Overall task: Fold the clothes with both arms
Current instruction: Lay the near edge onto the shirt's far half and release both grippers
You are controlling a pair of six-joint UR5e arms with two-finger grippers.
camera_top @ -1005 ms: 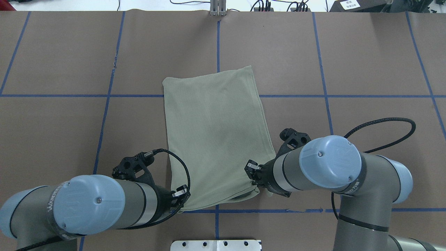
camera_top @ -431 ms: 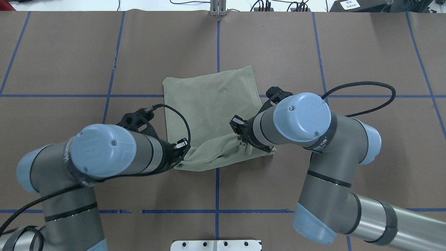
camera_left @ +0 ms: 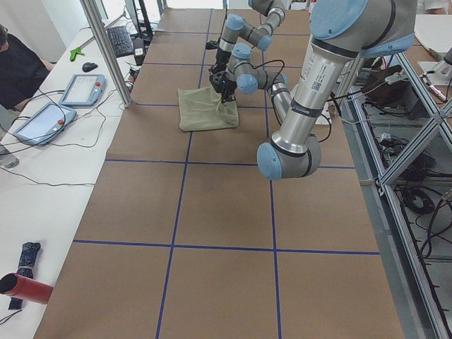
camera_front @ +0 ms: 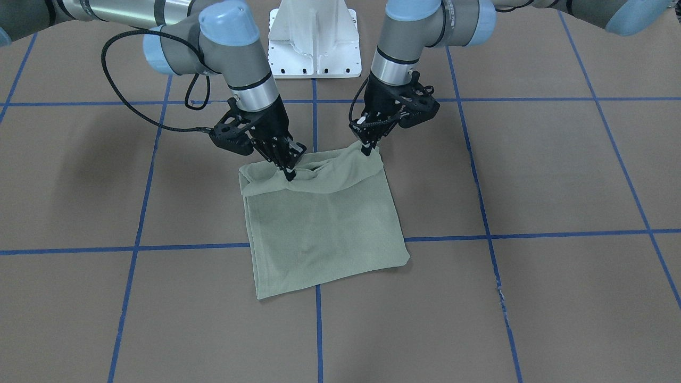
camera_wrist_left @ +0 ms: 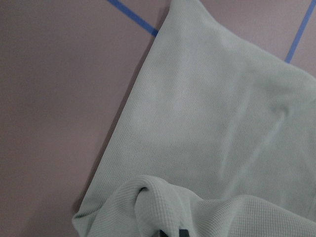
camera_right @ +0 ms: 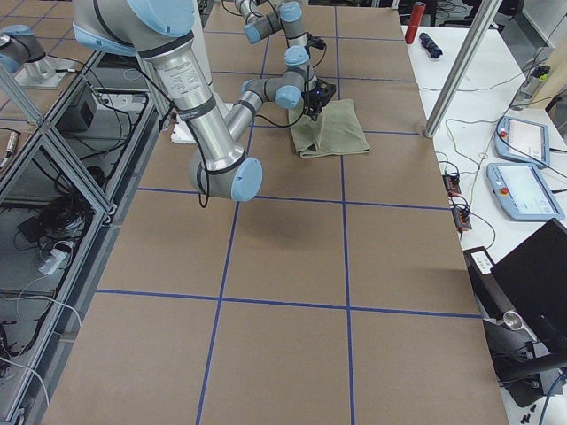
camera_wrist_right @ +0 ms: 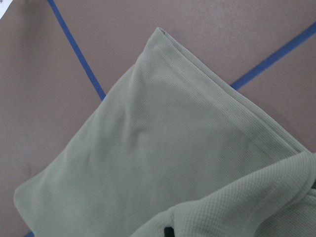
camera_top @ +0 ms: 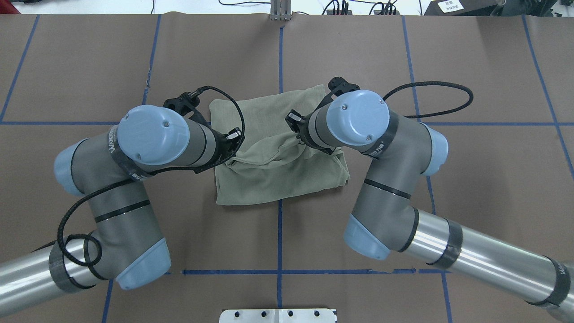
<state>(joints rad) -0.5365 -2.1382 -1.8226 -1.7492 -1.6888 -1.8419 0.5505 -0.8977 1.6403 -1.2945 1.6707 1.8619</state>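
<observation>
The sage-green shirt was found in the middle of the brown table, folded into a rough rectangle over a crossing of the blue tape lines. Its edge nearest the robot was lifted off the surface and doubled part-way over the rest, so a loose, saggy roll was formed between the two grippers. The left gripper was clamped tight on one corner of that lifted edge. The right gripper was pinched onto the same edge, well in from the other corner, a bit lower and closer to the cloth underneath. Both were pointed steeply down. In the wrist views, knit fabric was seen draped right over the jaws, with the flat layer spread out below. The half farthest from the robot was laid flat on the table. The white pedestal base was seen behind the grippers, well apart from the shirt.
</observation>
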